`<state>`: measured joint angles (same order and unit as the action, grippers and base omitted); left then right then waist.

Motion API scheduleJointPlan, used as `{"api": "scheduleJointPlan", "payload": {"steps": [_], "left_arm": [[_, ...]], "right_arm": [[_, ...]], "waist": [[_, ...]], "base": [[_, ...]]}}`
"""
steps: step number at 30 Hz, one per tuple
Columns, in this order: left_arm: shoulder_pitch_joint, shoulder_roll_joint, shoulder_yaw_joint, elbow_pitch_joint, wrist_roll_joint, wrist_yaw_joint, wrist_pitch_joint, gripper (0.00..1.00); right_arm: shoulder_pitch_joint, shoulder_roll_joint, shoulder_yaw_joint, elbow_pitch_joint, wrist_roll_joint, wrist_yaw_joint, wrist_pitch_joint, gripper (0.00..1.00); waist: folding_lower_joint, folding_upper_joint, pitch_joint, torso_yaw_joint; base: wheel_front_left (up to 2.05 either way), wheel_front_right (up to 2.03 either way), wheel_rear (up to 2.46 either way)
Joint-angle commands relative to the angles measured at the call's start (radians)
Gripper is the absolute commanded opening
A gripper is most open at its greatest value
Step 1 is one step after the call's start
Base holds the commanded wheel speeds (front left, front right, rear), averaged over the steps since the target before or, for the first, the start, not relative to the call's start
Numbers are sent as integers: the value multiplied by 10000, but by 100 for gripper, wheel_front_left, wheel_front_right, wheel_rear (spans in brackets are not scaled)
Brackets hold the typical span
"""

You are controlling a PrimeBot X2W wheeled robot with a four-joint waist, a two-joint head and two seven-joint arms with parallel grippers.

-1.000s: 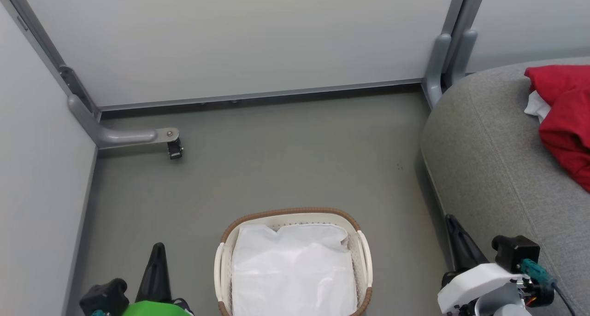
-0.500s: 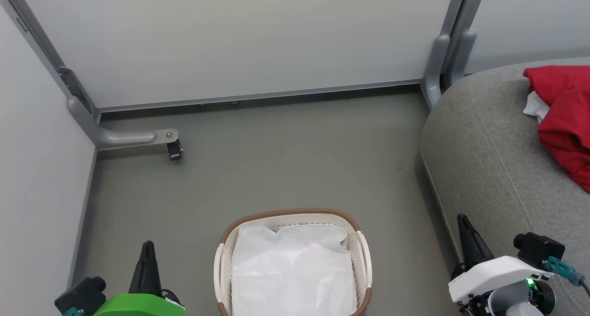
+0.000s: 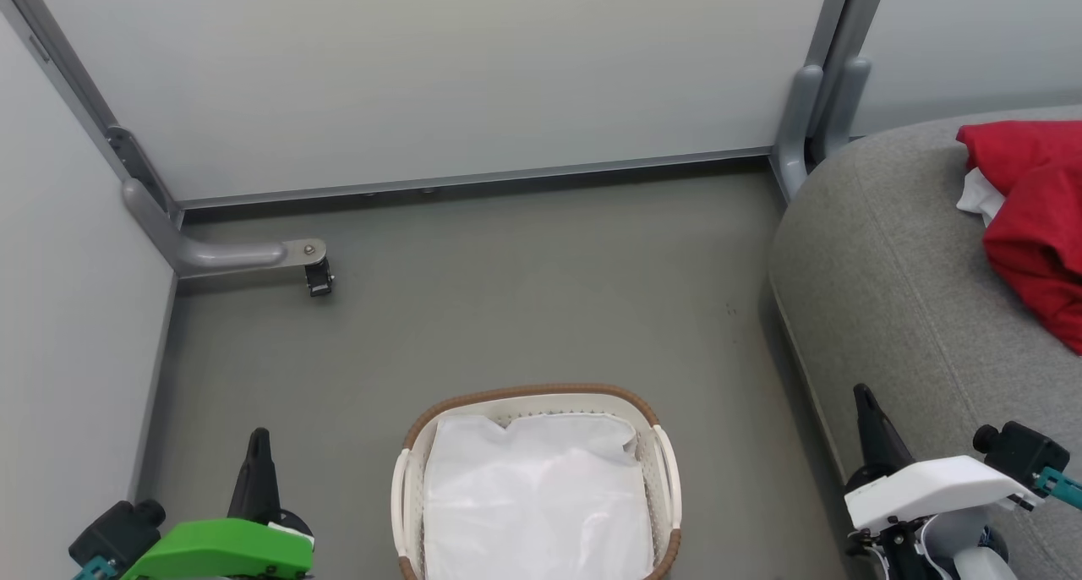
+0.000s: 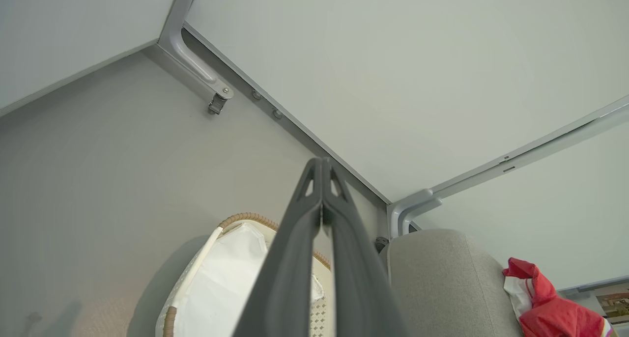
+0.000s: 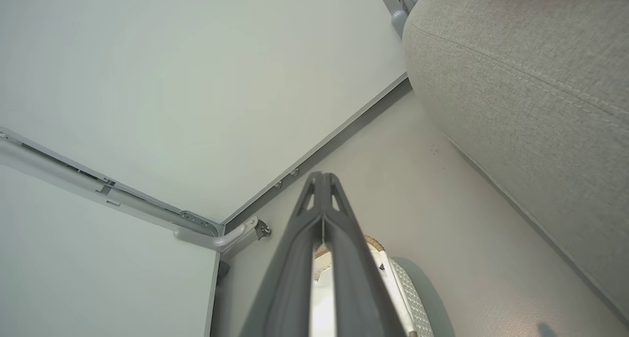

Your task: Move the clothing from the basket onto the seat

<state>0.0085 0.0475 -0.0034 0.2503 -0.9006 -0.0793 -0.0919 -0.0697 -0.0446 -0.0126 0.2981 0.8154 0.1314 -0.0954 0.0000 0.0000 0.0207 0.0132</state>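
Either side of the basket (image 3: pixel 532 390), left end effector (image 4: pixel 322 164) and right end effector (image 5: pixel 322 177) sit pinched together, empty

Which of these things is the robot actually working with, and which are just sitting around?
Part of the job:
red clothing, lying on the seat
grey seat
basket

Just there:
white cloth lining the basket
metal bracket
wall panels

No legible text, labels, brands, numbers, signs; coloured panel (image 4: pixel 613 301) at left wrist view corner too small to read.
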Motion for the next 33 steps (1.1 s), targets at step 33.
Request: {"api": "scheduleJointPlan", "payload": {"steps": [33], "left_arm": [[-757, 46, 599, -103, -3495, -281, 1014, 0]], "right_arm": [[-321, -82, -513, -356, 3920, -7, 1038, 0]], "waist": [[0, 0, -68, -51]], "base": [[0, 0, 0]]}}
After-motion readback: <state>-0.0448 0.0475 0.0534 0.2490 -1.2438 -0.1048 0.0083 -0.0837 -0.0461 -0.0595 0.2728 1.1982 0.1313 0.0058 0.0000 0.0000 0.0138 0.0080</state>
